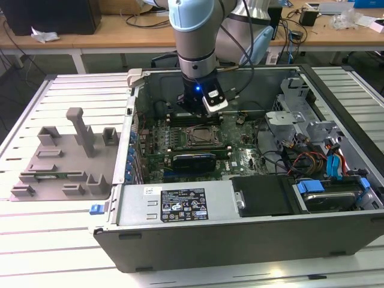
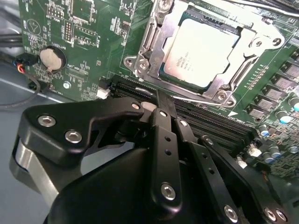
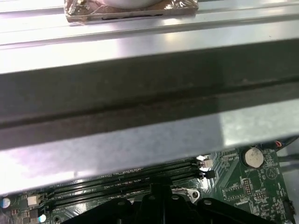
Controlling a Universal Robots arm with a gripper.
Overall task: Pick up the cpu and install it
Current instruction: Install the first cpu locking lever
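Cpu (image 2: 203,49) lay seated in socket (image 2: 148,46); claw (image 2: 159,99) pinched narrow, empty, over memory slots (image 2: 210,116); best held vertical, clear of socket, chip unjostled.

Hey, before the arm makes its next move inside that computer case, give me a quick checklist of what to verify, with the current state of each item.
1. cpu lying flat inside the socket frame: ok.
2. Claw free of the cpu: ok. It is shut on nothing and apart from the chip.
3. Socket frame latched down over the cpu: cannot tell.
4. Claw tip clear of the memory slots next to it: cannot tell.
5. Loose cables away from the socket: ok. They lie toward the exterior view's right.
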